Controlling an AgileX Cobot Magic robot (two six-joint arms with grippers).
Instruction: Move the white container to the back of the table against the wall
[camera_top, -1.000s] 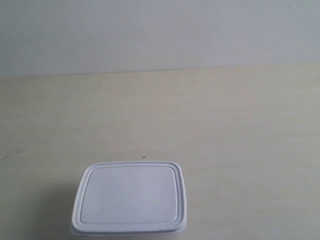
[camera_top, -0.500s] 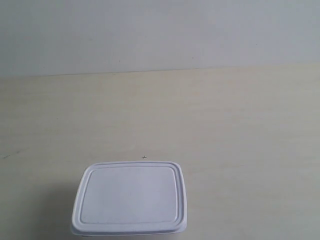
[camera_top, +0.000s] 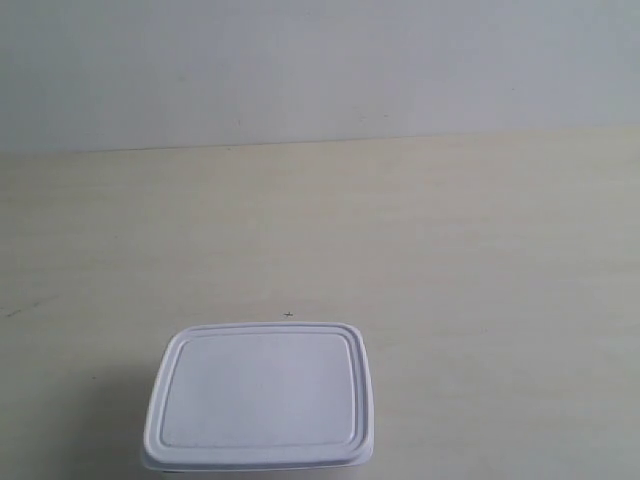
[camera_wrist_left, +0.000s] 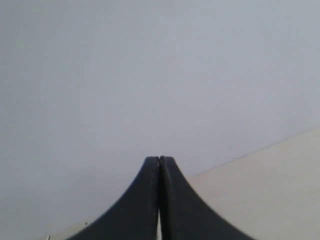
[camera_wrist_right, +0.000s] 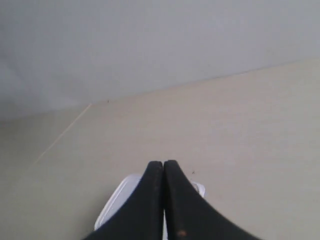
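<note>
The white container (camera_top: 260, 396) lies flat with its lid on at the near edge of the table (camera_top: 450, 260), far from the wall (camera_top: 320, 70). No arm shows in the exterior view. In the right wrist view my right gripper (camera_wrist_right: 163, 164) is shut with nothing between its black fingers, and the white container (camera_wrist_right: 116, 205) peeks out behind them. My left gripper (camera_wrist_left: 159, 159) is shut and empty too, facing the wall (camera_wrist_left: 150, 75) with a strip of the table (camera_wrist_left: 265, 190) to one side; no container shows there.
A tiny dark speck (camera_top: 289, 315) marks the tabletop just beyond the container. The table meets the wall along a straight line (camera_top: 320, 143) across the back.
</note>
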